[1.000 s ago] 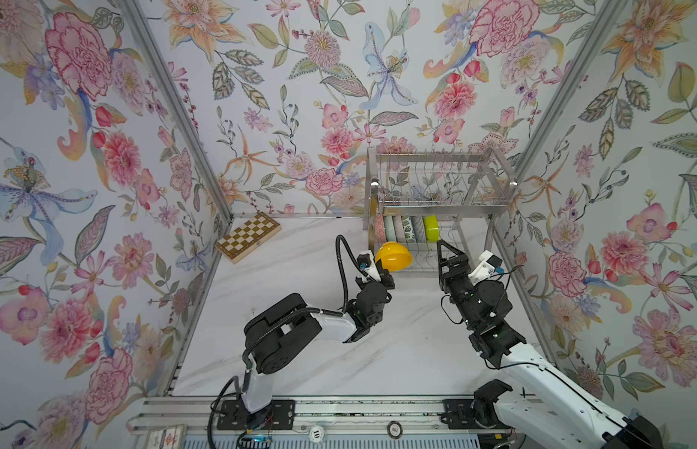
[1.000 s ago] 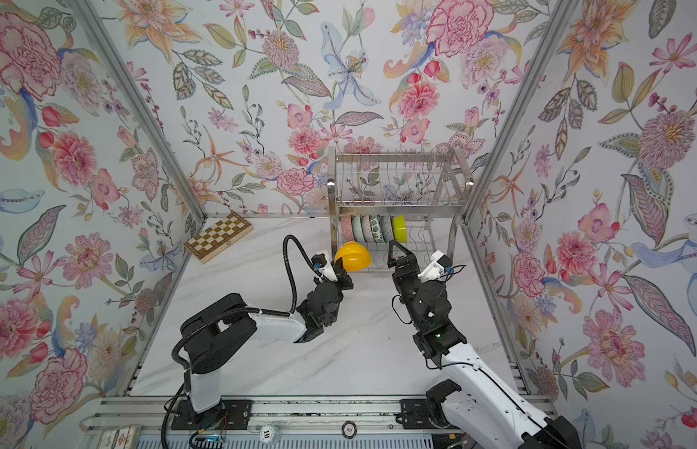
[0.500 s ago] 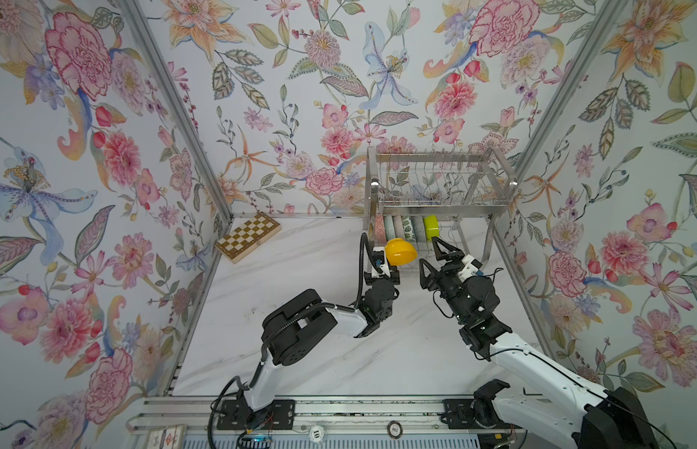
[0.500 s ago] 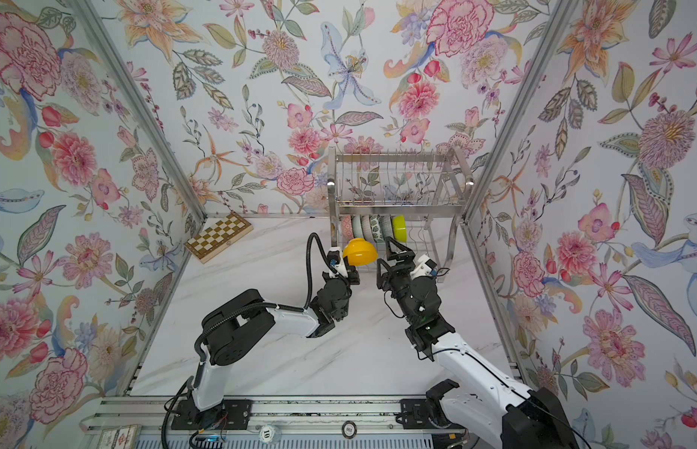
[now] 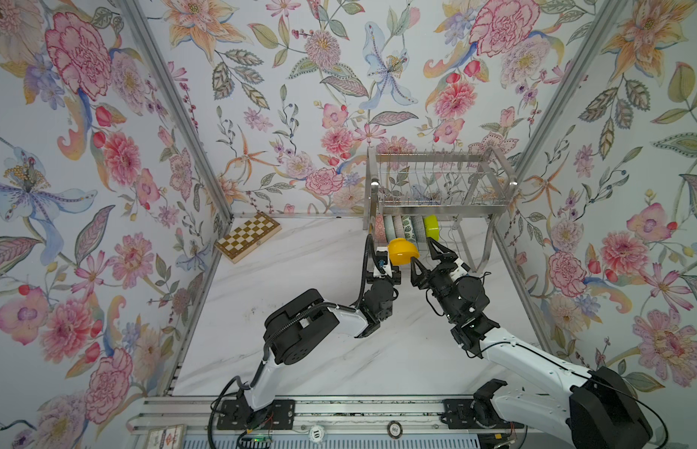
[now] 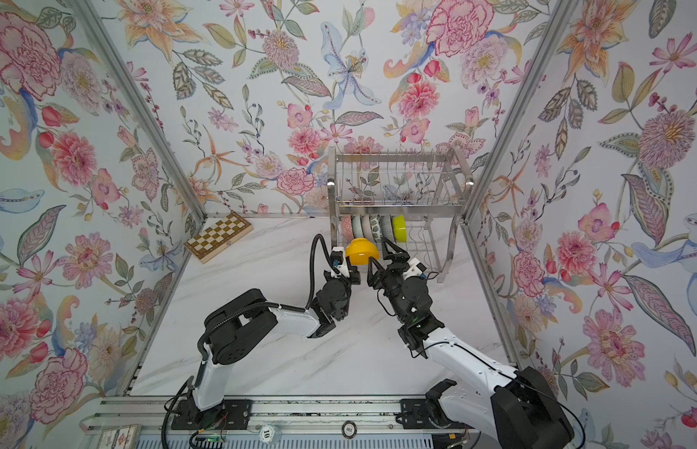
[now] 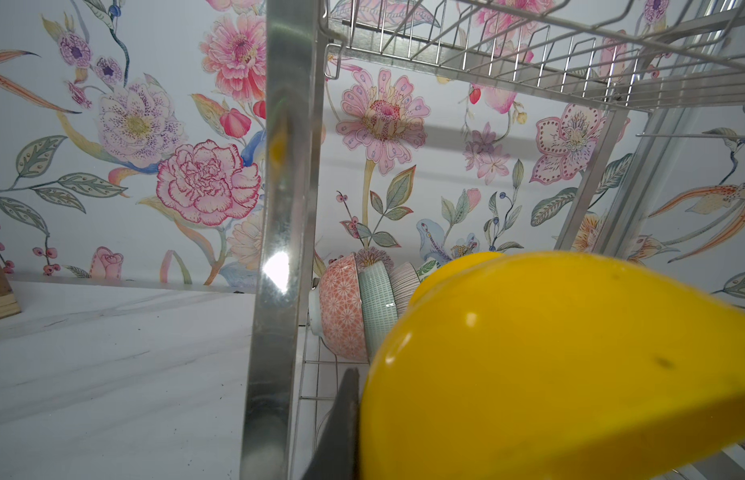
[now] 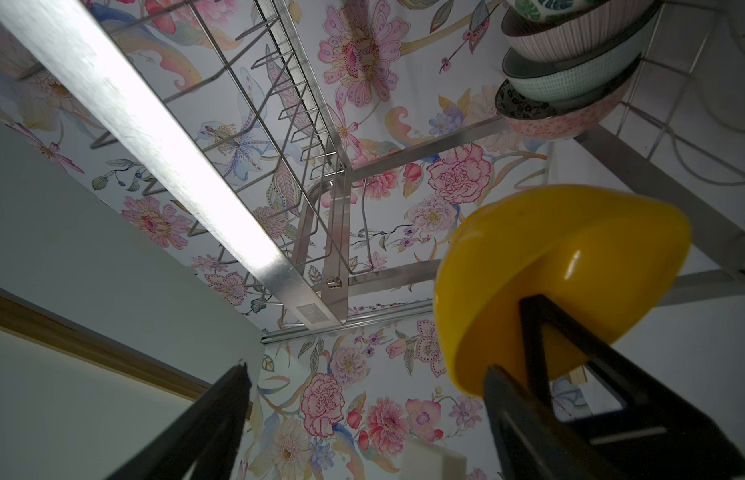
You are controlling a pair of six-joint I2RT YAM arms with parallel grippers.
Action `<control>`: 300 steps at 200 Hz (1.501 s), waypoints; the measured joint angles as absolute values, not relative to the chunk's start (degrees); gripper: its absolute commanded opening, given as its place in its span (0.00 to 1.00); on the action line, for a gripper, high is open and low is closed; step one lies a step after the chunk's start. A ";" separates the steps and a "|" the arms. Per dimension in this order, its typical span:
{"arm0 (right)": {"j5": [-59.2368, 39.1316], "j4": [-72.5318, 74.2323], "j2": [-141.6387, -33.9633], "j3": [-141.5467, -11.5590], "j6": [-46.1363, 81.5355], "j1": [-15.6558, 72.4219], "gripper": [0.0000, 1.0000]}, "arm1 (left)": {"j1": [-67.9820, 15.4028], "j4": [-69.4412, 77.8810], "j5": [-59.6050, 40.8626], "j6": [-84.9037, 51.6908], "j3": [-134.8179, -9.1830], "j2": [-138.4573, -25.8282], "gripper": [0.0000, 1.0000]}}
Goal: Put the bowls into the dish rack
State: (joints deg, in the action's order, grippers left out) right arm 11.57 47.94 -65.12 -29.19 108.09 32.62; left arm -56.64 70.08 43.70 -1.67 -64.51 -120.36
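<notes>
Left gripper pinches the glossy, rounded yellow bowl by its rim. Right gripper gapes wide beside it, before the shiny wire rack.

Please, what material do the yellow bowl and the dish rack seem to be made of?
The yellow bowl is probably glossy plastic, possibly glazed ceramic: it has an even colour with small bright highlights, so the look leaves this open. The dish rack seems to be polished steel: it has mirror-like flat bars and thin shiny wires.
</notes>
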 measured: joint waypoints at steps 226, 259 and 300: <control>15.94 65.28 -80.14 -32.12 111.63 34.30 0.00 | -57.93 78.81 44.16 4.91 -63.59 -120.55 0.35; 15.66 66.28 -79.94 -31.90 110.48 33.52 0.00 | -57.93 78.37 43.97 3.99 -61.71 -120.42 0.60; 14.13 67.64 -79.13 -30.98 108.16 31.57 0.00 | -57.93 75.70 43.48 0.71 -58.35 -117.01 0.87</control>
